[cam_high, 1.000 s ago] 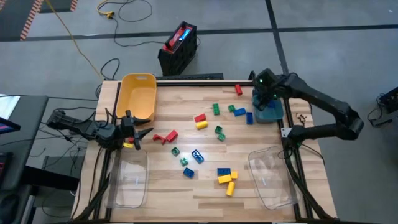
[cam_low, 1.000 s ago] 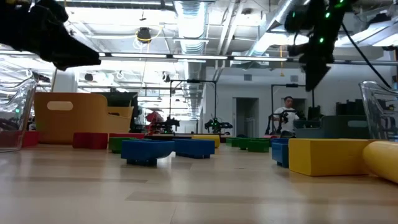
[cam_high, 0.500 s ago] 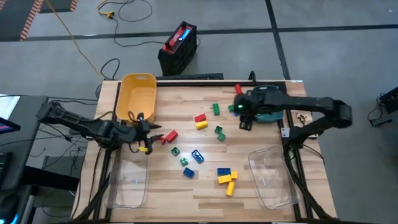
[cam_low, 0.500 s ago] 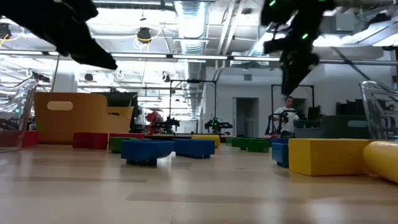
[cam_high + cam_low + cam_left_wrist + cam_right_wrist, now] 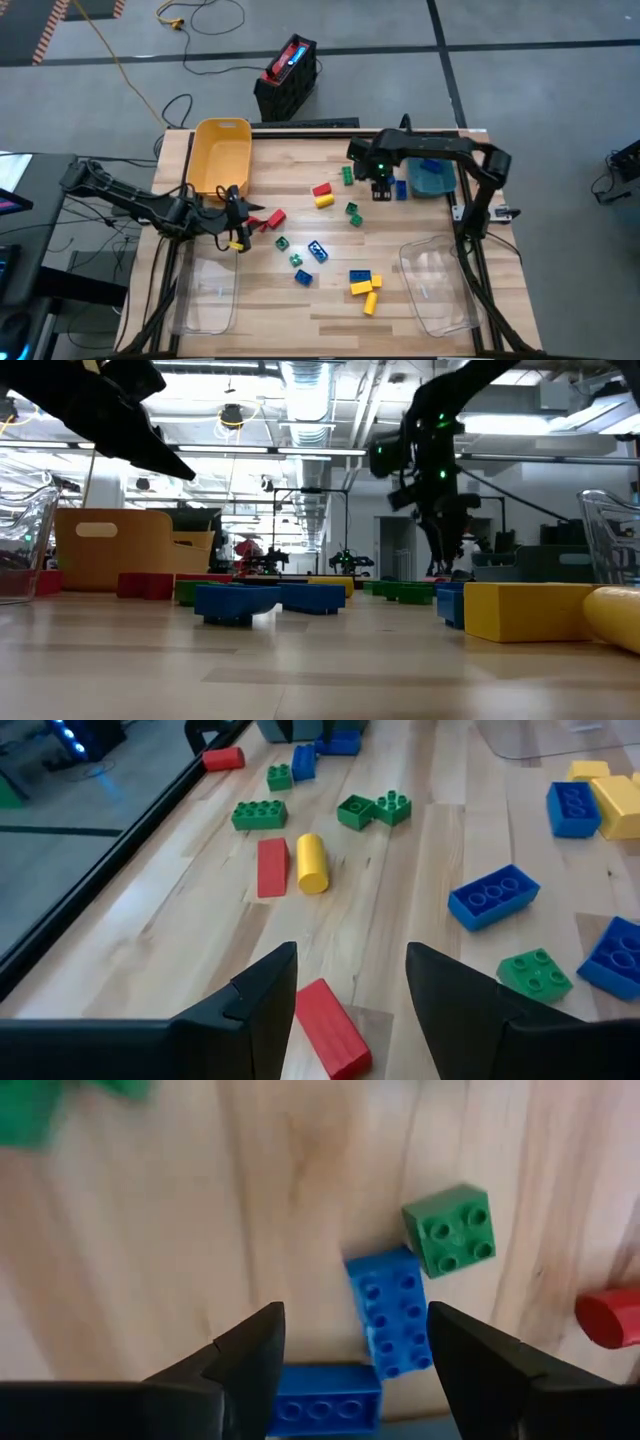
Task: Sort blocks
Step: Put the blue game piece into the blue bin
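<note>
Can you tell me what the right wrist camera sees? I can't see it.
The right claw hangs open over a wooden table, above two blue blocks. A green block touches one blue block, and a red block peeks in at the edge.

A robotics lab or workshop: exposed ceiling ducts (image 5: 305,390) are running overhead, a grey concrete floor (image 5: 520,100) is surrounding the wooden table (image 5: 420,310), cables (image 5: 120,60) trailing.

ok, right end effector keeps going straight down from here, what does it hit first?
Most likely the blue brick lying between the open fingers of the right end effector, with a green brick touching its far end. Height above the table is unclear.
</note>
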Motion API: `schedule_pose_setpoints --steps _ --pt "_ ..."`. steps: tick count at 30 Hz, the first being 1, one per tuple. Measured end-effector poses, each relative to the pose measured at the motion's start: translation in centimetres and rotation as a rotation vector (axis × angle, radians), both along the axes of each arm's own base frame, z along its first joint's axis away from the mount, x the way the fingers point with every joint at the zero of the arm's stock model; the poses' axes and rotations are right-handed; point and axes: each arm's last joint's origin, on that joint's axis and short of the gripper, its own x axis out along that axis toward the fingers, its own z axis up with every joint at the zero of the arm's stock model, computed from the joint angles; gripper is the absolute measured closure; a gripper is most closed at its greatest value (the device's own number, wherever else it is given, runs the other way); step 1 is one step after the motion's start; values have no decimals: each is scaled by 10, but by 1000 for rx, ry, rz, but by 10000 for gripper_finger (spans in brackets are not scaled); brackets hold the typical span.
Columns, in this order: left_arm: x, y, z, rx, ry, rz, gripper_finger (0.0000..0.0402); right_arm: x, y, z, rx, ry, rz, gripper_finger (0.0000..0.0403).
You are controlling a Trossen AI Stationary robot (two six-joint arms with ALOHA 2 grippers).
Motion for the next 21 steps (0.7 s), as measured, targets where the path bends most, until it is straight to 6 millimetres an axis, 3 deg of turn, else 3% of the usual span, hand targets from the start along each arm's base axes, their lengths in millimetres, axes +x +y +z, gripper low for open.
schedule_pose_setpoints --steps 3,10,21 --pt "0 0 0 18 6 -7 217 1 -5 -9 2 24 -2 138" --pt "-1 1 -6 46 30 -11 217 -5 -20 -8 -31 6 -50 137" --pt "-3 2 -10 57 48 1 217 -2 -29 -40 13 87 -54 137"
